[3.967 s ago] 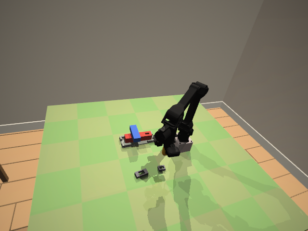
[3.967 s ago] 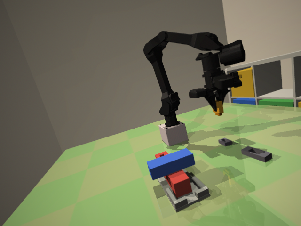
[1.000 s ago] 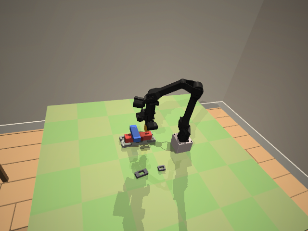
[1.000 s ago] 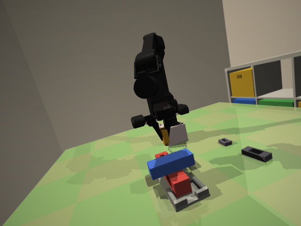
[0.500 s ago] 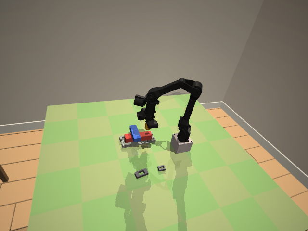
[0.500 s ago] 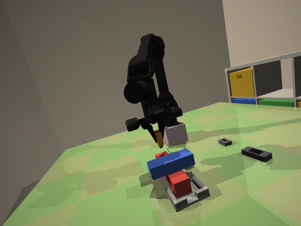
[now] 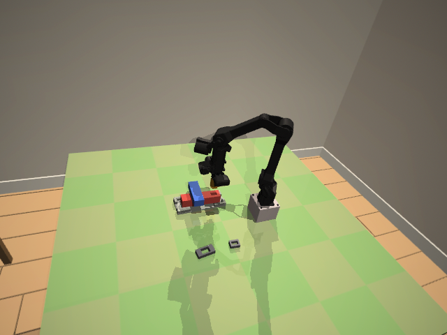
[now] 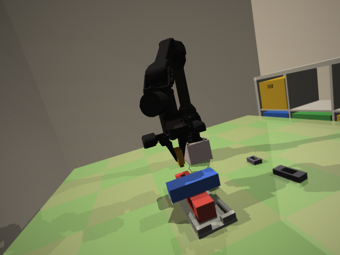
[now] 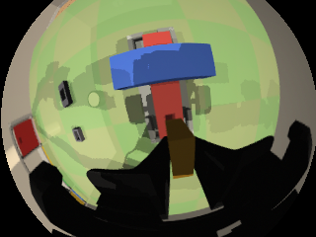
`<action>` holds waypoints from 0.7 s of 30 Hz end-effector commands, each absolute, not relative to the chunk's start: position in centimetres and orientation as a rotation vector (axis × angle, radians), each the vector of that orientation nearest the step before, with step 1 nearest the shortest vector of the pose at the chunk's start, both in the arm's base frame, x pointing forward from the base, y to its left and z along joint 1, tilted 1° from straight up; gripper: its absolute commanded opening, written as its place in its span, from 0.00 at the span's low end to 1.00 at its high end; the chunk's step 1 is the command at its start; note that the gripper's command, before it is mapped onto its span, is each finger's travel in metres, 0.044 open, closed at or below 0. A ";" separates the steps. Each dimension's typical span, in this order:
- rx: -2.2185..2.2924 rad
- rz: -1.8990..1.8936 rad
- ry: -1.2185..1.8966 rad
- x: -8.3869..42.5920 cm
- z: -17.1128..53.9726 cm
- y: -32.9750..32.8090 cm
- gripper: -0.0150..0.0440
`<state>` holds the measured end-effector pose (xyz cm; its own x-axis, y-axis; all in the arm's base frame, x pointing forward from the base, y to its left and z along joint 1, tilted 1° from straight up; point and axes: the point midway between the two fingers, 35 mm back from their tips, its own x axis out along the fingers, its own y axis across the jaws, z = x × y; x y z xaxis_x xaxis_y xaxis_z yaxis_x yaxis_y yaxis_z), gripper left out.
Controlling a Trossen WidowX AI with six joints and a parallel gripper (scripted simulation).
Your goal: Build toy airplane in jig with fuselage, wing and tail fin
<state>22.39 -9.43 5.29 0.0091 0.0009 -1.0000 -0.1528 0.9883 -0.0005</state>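
Observation:
The red fuselage (image 7: pixel 209 198) (image 8: pixel 205 211) (image 9: pixel 166 96) lies lengthwise in the grey cradle (image 7: pixel 177 204) (image 8: pixel 228 216). The blue wing (image 7: pixel 195 193) (image 8: pixel 193 185) (image 9: pixel 163 64) lies across the top of the fuselage and hides its own tab and socket. My gripper (image 8: pixel 179 160) (image 9: pixel 176 138) is shut on the orange-brown tail fin (image 7: pixel 213 184) (image 8: pixel 178 155) (image 9: pixel 181 140). The fin hangs upright above the tail end of the fuselage, with a gap below it in the top and exterior views. The tail socket (image 7: pixel 214 193) (image 9: pixel 170 118) shows as a dark, empty opening close to the fin's lower end.
A larger dark open holder (image 7: pixel 204 251) (image 8: pixel 289 173) (image 9: pixel 64 94) and a smaller one (image 7: pixel 234 243) (image 8: pixel 254 160) (image 9: pixel 78 133) stand off to one side of the cradle. The arm's pale base block (image 7: pixel 265 212) (image 8: pixel 198 152) stands beyond the tail end.

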 end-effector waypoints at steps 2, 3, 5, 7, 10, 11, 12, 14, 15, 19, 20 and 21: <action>-0.123 0.124 1.560 22.4 4.7 -9.4 0.37; -0.123 0.124 1.560 22.4 4.5 -9.5 0.37; -0.123 0.124 1.560 22.4 4.2 -9.5 0.37; -0.123 0.124 1.560 22.4 3.9 -9.5 0.37; -0.123 0.124 1.560 22.4 3.4 -9.5 0.37; -0.123 0.124 1.560 22.4 3.2 -9.5 0.37; -0.123 0.124 1.560 22.4 3.1 -9.5 0.37; -0.123 0.124 1.560 22.4 2.7 -9.5 0.37; -0.123 0.124 1.560 22.4 2.6 -9.5 0.37; -0.123 0.124 1.560 22.4 1.9 -9.5 0.37; -0.123 0.124 1.560 22.4 1.8 -9.5 0.37; -0.123 0.124 1.560 22.4 1.6 -9.4 0.37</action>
<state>22.61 -9.53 2.40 0.0159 -0.0021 -0.9999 -0.1528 0.9882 -0.0045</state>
